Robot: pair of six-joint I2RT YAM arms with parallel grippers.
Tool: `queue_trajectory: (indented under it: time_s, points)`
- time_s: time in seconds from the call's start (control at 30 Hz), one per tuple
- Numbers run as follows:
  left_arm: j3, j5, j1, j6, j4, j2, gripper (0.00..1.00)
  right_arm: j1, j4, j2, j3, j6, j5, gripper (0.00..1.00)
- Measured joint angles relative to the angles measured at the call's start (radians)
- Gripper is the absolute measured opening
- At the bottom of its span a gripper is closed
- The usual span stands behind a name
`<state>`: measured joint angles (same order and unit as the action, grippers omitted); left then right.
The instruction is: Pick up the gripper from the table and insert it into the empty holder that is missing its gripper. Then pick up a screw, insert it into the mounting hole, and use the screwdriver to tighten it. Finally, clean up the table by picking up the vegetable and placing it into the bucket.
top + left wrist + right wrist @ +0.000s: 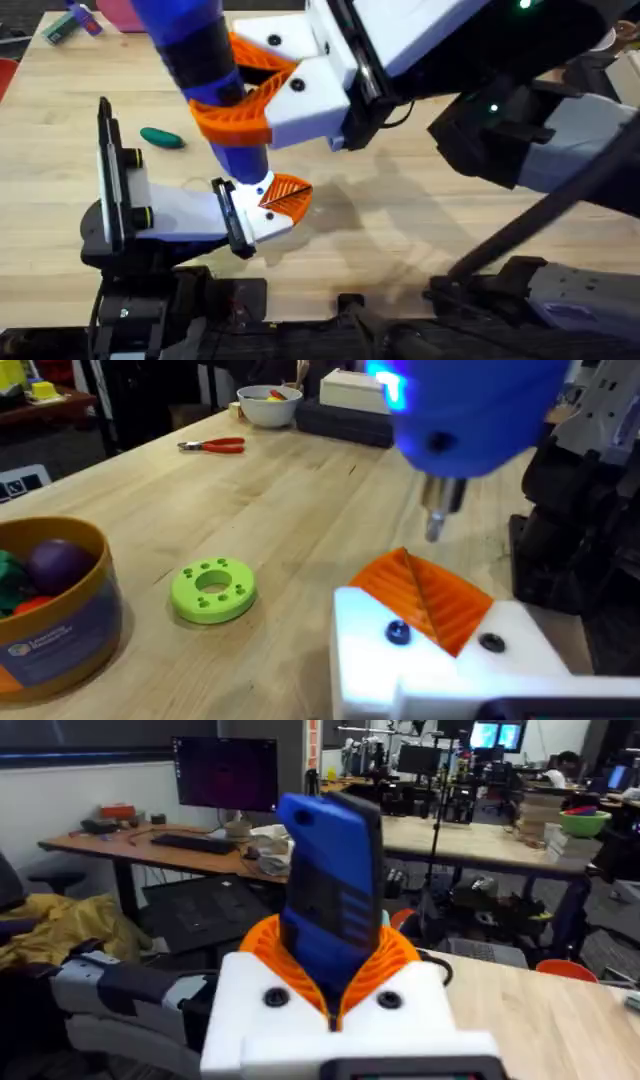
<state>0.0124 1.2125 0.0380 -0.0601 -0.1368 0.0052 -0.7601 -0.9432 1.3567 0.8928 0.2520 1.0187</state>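
The right claw (pixel 240 100) is clenched on the blue screwdriver (pixel 200 50), its orange ribbed pads pressing the barrel from both sides. The tool points steeply down over the middle of the bench (pixel 400 240). Its thin metal bit (pixel 437 520) hangs just above the left claw (pixel 262 208), which sits low near the bench's front edge. Whether that claw is released or clenched cannot be told.

The orange gripper finger (pixel 425 595) sits in the white holder block (pixel 440 660) of the left claw, ribbed face up. On the block's face are two small dark round marks. One looks like a screw head (pixel 397 632) and so does the other, though neither is sharp enough to be sure.

The green vegetable (pixel 161 138) lies on the bare wood toward the left edge of the bench, well apart from both claws. The orange bucket (pixel 60 620) stands on the bench near a green disc (pixel 213 588) and holds purple, red and green toys. Its blue band carries white print too small to read. Red-handled pliers (pixel 213 446) and a white bowl (pixel 268 405) lie toward the far edge.

The bench is pale, lightly grained wood. Around it is an office-like lab with desks, a dark monitor (pixel 225 770), lit screens farther back and a yellow cloth (pixel 60 935).
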Motion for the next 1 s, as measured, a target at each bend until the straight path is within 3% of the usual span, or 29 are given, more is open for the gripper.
queue_trajectory:
  time_s: [1.0]
  points:
    - [0.000, 0.000, 0.000, 0.000, 0.000, 0.000, 0.017, 0.003, 0.018, 0.040, 0.000, -0.059, 0.070, 0.024]
